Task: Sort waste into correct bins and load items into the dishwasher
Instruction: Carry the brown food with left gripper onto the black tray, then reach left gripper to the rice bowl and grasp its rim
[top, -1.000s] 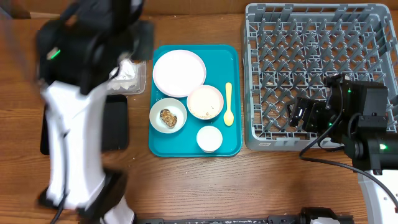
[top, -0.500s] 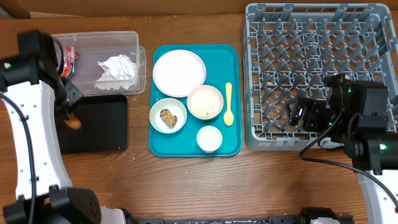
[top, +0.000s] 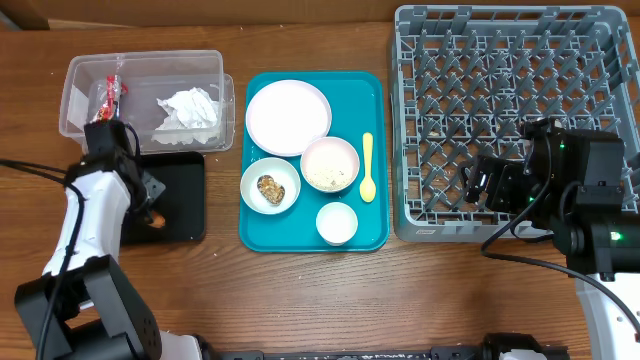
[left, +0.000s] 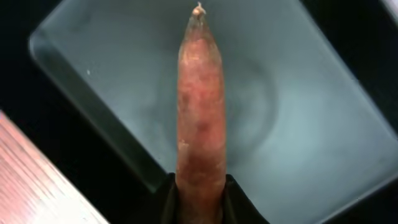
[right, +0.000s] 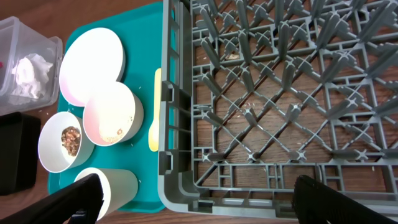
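Observation:
My left gripper (left: 200, 186) is shut on the orange carrot-like stick (left: 200, 112), which points forward just above the black tray (left: 298, 93). From overhead the left gripper (top: 150, 205) hangs over the black tray (top: 185, 185), with the stick (top: 157, 219) at its tip. The clear tub (top: 145, 70) holds a red wrapper (top: 112, 95) and a white napkin (top: 188, 108). My right gripper (right: 205, 205) stands open and empty over the grey dish rack's (top: 510, 60) front left corner.
The teal tray (top: 300, 235) carries a pink plate (top: 288, 116), a bowl with rice (top: 330, 164), a bowl with a brown lump (top: 270, 186), a white cup (top: 337, 222) and a yellow spoon (top: 367, 168). The rack holds no dishes.
My left arm has swung from above the clear tub down and left over the black tray, carrying the carrot stick. The right arm has not moved.

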